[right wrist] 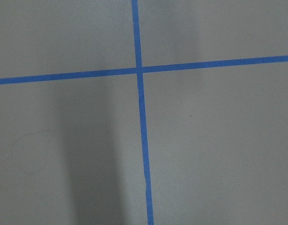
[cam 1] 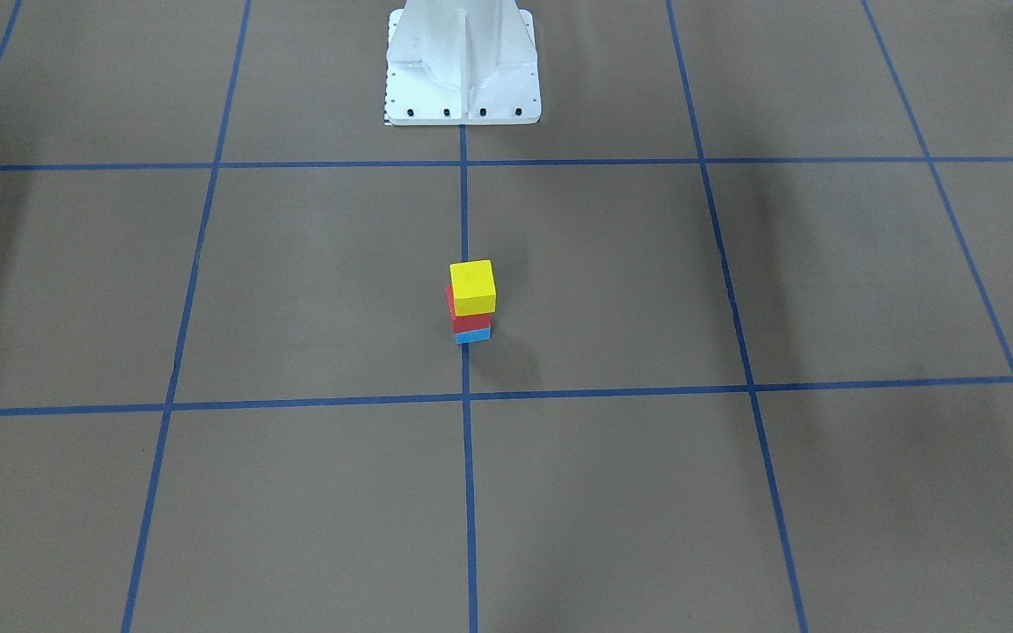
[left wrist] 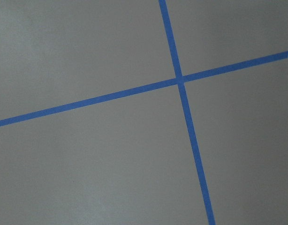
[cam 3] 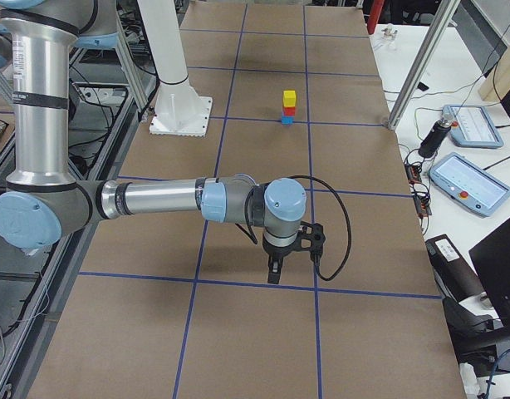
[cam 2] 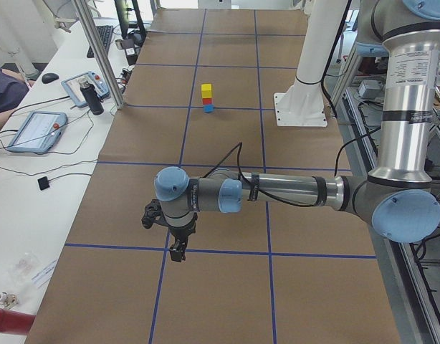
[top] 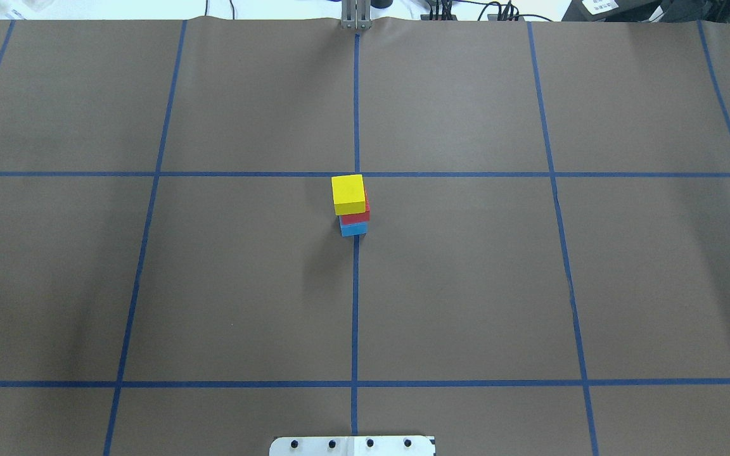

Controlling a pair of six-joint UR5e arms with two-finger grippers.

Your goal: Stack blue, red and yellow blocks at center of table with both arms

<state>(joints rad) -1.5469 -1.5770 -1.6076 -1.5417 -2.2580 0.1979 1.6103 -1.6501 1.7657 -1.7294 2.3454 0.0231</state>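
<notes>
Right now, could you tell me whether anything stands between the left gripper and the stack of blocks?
Nothing visible does. In the left side view, only the brown table and its blue tape lines lie between the left gripper and the stack at the centre.

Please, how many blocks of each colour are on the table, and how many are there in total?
Yellow block: 1
Red block: 1
Blue block: 1
Total: 3, all in one stack, blue at the bottom and yellow on top.
</notes>
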